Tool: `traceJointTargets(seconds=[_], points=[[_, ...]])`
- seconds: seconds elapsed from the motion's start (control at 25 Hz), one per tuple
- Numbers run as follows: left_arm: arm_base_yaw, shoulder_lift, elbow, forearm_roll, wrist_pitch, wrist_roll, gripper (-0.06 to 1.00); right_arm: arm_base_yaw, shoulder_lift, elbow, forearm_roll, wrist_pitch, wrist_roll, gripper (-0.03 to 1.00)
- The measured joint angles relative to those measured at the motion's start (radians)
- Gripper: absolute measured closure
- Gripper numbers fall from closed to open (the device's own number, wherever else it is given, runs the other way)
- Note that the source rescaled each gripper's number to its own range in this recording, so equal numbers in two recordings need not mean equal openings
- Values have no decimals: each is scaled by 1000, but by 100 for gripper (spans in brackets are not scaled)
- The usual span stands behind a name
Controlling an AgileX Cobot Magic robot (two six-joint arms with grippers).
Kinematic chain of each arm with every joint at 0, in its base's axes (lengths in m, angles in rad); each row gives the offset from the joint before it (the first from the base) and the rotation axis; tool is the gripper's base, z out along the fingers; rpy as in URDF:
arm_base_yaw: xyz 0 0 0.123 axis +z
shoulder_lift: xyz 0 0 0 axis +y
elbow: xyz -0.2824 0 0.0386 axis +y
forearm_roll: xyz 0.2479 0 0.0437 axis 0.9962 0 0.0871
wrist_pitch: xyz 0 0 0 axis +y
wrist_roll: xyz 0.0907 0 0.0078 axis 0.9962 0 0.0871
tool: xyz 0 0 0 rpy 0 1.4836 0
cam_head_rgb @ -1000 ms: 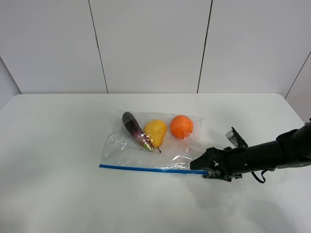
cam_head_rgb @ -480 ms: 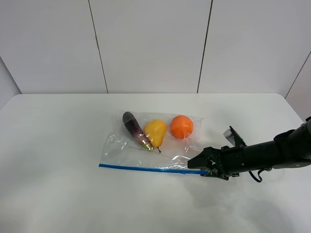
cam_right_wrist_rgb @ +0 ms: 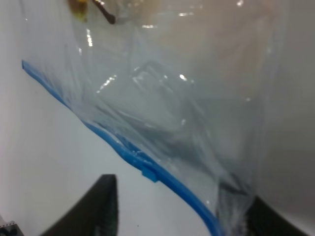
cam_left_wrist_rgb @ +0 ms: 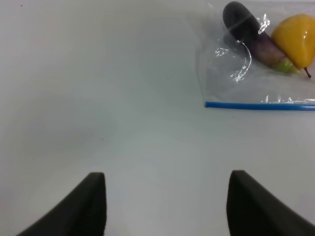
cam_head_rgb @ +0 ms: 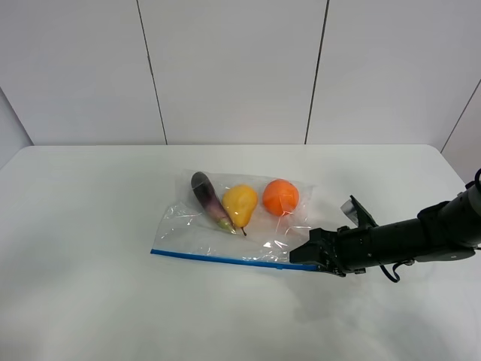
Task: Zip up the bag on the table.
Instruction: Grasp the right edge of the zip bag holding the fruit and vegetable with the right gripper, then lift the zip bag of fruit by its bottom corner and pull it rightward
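The bag (cam_head_rgb: pixel 225 229) is clear crinkly plastic and lies flat on the white table (cam_head_rgb: pixel 83 226). A purple eggplant (cam_head_rgb: pixel 207 197), a yellow pear (cam_head_rgb: pixel 240 203) and an orange (cam_head_rgb: pixel 280 195) show through it. Its blue zipper strip (cam_head_rgb: pixel 218 258) runs along the near edge. My right gripper (cam_head_rgb: pixel 307 258) is at the strip's right end. In the right wrist view it (cam_right_wrist_rgb: pixel 182 199) is open, with the strip (cam_right_wrist_rgb: pixel 123 147) and a small blue slider tab (cam_right_wrist_rgb: pixel 150 174) between its fingers. My left gripper (cam_left_wrist_rgb: pixel 167 196) is open and empty over bare table, apart from the bag's left corner (cam_left_wrist_rgb: pixel 209 104). It is out of the high view.
The table (cam_left_wrist_rgb: pixel 98 73) is bare white on the left and in front of the bag. A white panelled wall (cam_head_rgb: pixel 233 68) stands behind the table's far edge. My right arm (cam_head_rgb: pixel 406 237) reaches in low from the right.
My right gripper has moved left along the near edge to the strip's right end. The bag has shifted slightly left.
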Motion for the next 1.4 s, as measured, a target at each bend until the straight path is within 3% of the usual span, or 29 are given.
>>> traceJointTargets(seconds=[0.08, 0.12, 0.16, 0.28, 0.4, 0.76, 1.4], points=[[0, 0, 0, 0, 0, 0, 19, 0, 0, 0, 0, -1, 0, 50], [0, 0, 0, 0, 0, 0, 19, 0, 0, 0, 0, -1, 0, 50], [0, 0, 0, 0, 0, 0, 19, 0, 0, 0, 0, -1, 0, 63], [0, 0, 0, 0, 0, 0, 19, 0, 0, 0, 2, -1, 0, 83], [0, 0, 0, 0, 0, 0, 19, 0, 0, 0, 17, -1, 0, 95], [0, 0, 0, 0, 0, 0, 19, 0, 0, 0, 40, 10, 0, 97], [0, 0, 1, 0, 0, 0, 19, 0, 0, -14, 43, 235, -29, 97]])
